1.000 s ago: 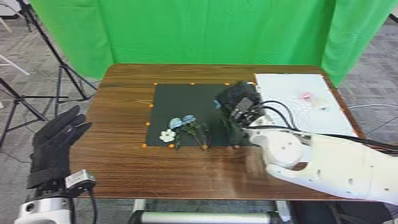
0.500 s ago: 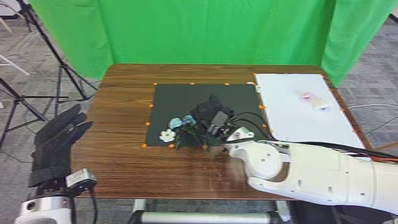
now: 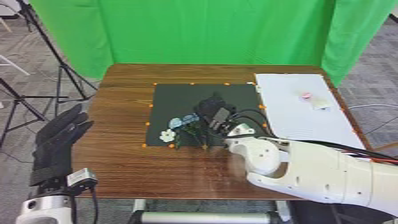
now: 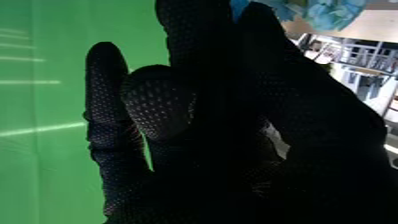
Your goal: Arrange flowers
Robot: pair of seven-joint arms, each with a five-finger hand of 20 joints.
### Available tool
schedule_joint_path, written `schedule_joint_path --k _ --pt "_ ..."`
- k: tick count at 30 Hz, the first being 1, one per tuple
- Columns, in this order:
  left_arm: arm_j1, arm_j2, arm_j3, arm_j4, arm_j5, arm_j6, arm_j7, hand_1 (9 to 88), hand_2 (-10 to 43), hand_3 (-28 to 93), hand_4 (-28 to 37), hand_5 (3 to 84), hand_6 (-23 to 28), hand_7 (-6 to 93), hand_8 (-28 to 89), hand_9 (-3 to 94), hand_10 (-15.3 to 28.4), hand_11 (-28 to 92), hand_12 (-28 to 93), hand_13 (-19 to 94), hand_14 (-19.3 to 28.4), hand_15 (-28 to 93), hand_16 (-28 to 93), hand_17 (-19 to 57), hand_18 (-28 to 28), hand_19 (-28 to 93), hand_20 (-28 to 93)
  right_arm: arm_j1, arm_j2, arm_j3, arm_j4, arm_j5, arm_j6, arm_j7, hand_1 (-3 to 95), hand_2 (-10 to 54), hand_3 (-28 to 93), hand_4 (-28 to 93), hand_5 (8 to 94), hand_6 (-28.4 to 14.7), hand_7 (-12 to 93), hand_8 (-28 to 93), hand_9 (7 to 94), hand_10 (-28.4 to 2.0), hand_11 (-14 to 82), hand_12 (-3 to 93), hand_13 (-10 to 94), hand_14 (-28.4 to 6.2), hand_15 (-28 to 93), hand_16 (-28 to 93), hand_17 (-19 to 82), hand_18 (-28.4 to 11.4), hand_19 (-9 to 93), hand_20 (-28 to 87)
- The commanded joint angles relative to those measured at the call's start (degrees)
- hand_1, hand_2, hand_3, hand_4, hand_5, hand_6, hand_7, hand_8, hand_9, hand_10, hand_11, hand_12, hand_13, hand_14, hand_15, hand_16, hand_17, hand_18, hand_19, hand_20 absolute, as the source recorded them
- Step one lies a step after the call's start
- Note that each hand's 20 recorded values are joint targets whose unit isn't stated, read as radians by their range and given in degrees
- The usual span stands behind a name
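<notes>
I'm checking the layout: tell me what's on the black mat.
A white flower and, beside it, blue flowers. The right hand hides part of the mat; what's beneath can't be seen.

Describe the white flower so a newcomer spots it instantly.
On the brown wooden table lies a dark mat. Near the mat's near left corner is the white flower, its petals open. The neighbouring blooms, farther from the robot, are blue.
</notes>
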Motion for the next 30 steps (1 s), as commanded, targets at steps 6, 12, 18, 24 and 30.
schedule_joint_path --k 6,12,18,24,30 --pt "0.2 -0.25 -0.16 0.04 0.15 -0.32 -0.04 27.3 3.3 81 -17.7 37.6 9.9 16.8 -10 30.4 18.8 38 6 21 26.2 64 -18 -10.8 20.1 56 3 -4.0 0.6 5.2 -0.8 -1.6 -4.4 -2.4 49.4 -3.4 74 -28 76.5 0.2 30 2 82.9 -8.6 25.0 26.3 75 -5.7 72 23 33 -18.7 90 -4" --pt "0.3 -0.44 -0.34 -0.02 0.37 -0.47 -0.31 27.3 3.2 82 -17.5 37.5 9.8 16.9 -10 30.2 18.6 38 6 20 26.1 63 -18 -10.8 20.1 56 3 -7.4 0.3 9.5 -1.0 -2.7 -7.0 -4.1 48.8 -4.6 75 -28 75.8 0.1 30 2 82.3 -8.5 24.0 27.1 75 -6.1 72 23 32 -18.7 89 -4" --pt "0.4 -0.69 -0.37 -0.08 0.72 -0.47 -0.57 27.3 3.2 82 -17.5 37.6 9.9 16.9 -10 30.3 18.6 38 6 20 26.1 63 -18 -10.8 20.1 56 3 -7.6 0.3 10.2 -1.0 -1.8 -7.6 -4.2 47.5 -5.8 76 -28 74.1 -0.3 30 1 81.0 -9.2 23.2 27.5 73 -6.5 73 23 31 -18.9 88 -3" --pt "0.5 -0.53 -0.29 -0.03 0.37 -0.34 -0.24 27.5 3.2 82 -17.5 37.8 10.0 16.6 -10 30.7 18.9 38 6 21 26.1 63 -18 -10.7 20.2 56 3 -8.6 0.4 12.0 -1.5 -2.0 -9.3 -4.7 45.4 -7.0 77 -28 72.3 -1.3 30 0 78.7 -10.5 25.1 26.0 72 -7.1 73 22 30 -19.2 88 -2" --pt "0.8 -0.43 -0.33 -0.15 0.32 -0.31 -0.27 27.6 3.3 82 -17.7 38.0 10.0 16.6 -10 31.2 19.0 38 6 21 26.2 63 -18 -10.7 20.2 56 4 -10.9 0.3 15.6 -2.3 -1.8 -12.5 -4.9 39.7 -6.7 82 -28 67.9 -3.2 26 0 72.8 -13.4 30.5 19.4 69 -8.6 75 21 28 -20.4 87 0"
